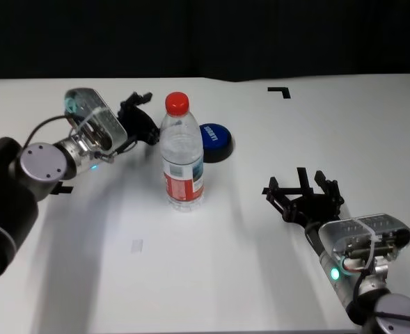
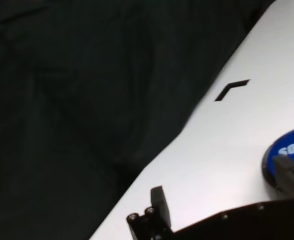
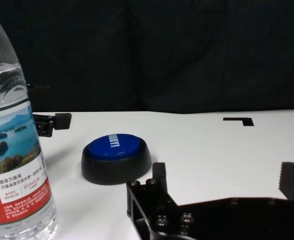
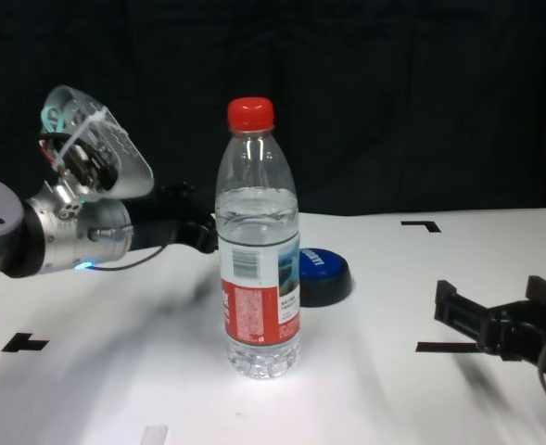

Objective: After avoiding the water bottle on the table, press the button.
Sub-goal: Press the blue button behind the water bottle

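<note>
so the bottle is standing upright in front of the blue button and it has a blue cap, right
Not quite: the cap is red, as the head view shows. The rest holds: the water bottle stands upright in front of the blue button.

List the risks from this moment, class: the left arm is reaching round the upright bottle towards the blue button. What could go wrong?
1. The left gripper is close beside the water bottle; swinging towards the button could clip the tall bottle and topple it.
2. The bottle hides part of the button from the chest view, so the press may land off-centre.
The right gripper hovers idle above the table.
</note>
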Tool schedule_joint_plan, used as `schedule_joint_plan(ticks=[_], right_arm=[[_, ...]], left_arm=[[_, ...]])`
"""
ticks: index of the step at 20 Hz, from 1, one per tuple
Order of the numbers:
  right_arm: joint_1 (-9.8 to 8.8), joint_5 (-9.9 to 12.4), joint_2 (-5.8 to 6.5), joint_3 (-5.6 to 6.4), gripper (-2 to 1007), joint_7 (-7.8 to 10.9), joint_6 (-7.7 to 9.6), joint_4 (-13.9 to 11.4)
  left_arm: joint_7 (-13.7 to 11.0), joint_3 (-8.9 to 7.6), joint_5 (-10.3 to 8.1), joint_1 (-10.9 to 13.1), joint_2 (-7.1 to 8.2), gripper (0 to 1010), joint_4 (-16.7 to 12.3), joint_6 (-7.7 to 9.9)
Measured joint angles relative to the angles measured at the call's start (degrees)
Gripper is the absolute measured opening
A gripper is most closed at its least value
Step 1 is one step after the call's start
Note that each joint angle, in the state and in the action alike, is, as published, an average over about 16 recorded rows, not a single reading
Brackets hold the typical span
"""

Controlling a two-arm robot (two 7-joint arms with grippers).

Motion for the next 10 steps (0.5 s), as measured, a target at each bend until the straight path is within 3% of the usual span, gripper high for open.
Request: schedule_joint_plan(ticks=[10], right_arm=[[0.00, 0.00, 0.00, 0.00, 1003, 0.00, 0.00, 0.00]], left_arm=[[-0.71, -1.16, -1.59, 4.77, 4.73, 1003, -10.47, 3.36]])
